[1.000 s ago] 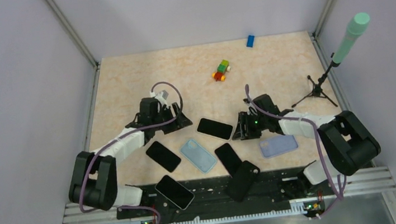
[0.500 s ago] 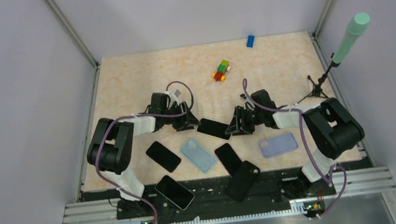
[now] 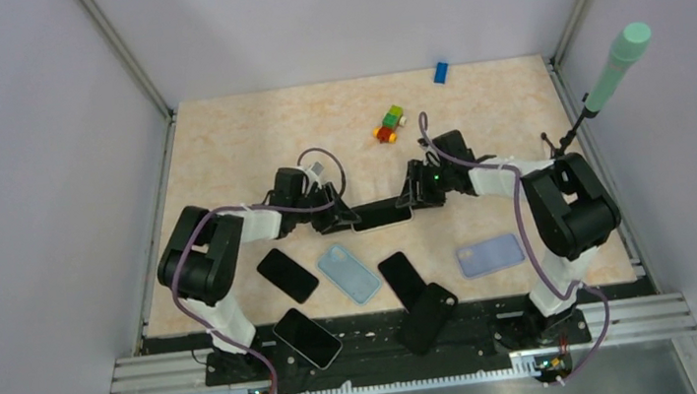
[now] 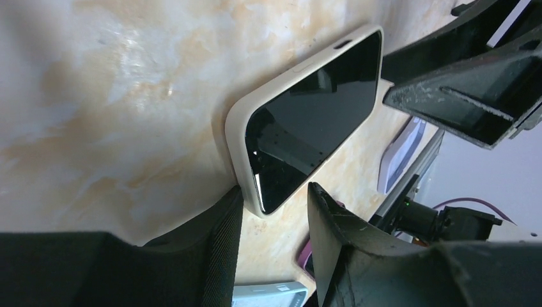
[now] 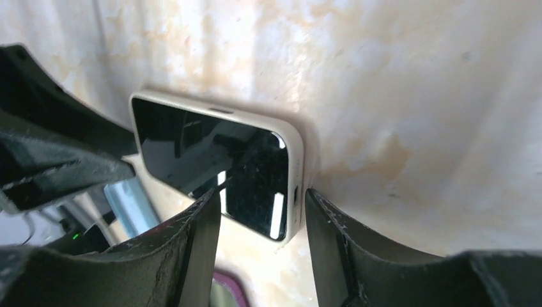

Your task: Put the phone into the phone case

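Observation:
A black-screened phone in a cream-white case (image 3: 381,215) lies flat on the table between my two grippers. My left gripper (image 3: 343,219) is open at its left end; in the left wrist view the phone (image 4: 313,121) has one corner between the open jaws (image 4: 275,204), the left finger against the case edge. My right gripper (image 3: 412,198) is open at its right end; in the right wrist view the phone (image 5: 217,166) has its end corner between the jaws (image 5: 263,211), the right finger next to the case's end. Neither gripper is clamped on it.
Nearer the arms lie a black phone (image 3: 287,274), a light blue case (image 3: 348,273), another black phone (image 3: 402,279), a black case (image 3: 428,316), a phone on the rail (image 3: 307,337) and a lavender case (image 3: 490,255). Toy blocks (image 3: 390,124), a blue block (image 3: 440,71) and a microphone tripod (image 3: 558,161) stand farther back.
Both grippers have closed in on the cased phone from either side. The phone has turned from a slant to lie level left to right, slightly farther back.

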Robot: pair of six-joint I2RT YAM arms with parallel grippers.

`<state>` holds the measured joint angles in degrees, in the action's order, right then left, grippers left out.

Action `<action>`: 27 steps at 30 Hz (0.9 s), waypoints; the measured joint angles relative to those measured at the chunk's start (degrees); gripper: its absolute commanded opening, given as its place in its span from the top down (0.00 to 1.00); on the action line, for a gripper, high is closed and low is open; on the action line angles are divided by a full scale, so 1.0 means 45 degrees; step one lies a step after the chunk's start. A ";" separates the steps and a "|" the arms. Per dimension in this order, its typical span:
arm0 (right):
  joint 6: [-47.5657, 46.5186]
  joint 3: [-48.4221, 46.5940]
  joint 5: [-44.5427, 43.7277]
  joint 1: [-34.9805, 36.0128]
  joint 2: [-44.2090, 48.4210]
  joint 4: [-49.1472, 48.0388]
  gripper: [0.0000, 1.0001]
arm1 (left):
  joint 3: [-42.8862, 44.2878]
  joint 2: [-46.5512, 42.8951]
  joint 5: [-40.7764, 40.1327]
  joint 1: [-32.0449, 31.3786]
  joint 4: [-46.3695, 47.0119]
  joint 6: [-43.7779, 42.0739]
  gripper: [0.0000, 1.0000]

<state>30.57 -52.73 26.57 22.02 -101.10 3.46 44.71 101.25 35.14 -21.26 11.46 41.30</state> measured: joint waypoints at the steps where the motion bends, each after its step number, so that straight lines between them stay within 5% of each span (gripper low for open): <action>1: -0.0146 -0.0155 -0.0282 0.0000 0.0015 0.0228 0.47 | -0.0015 0.0044 -0.0010 -0.0102 0.0083 0.0194 0.56; 10: -0.1039 -0.0253 -0.2511 0.0019 0.1695 0.2569 0.44 | 0.0874 0.0986 0.0000 -0.0894 0.0155 0.1239 0.59; 27: -0.0010 0.2953 -0.0831 0.0019 0.7164 0.3157 0.41 | 0.6975 0.5061 -0.0073 -0.2560 -0.1205 0.2657 0.57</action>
<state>30.52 -39.44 22.83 22.11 -68.86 17.67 76.09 124.03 34.81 -32.77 6.04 53.25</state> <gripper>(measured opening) 0.582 0.414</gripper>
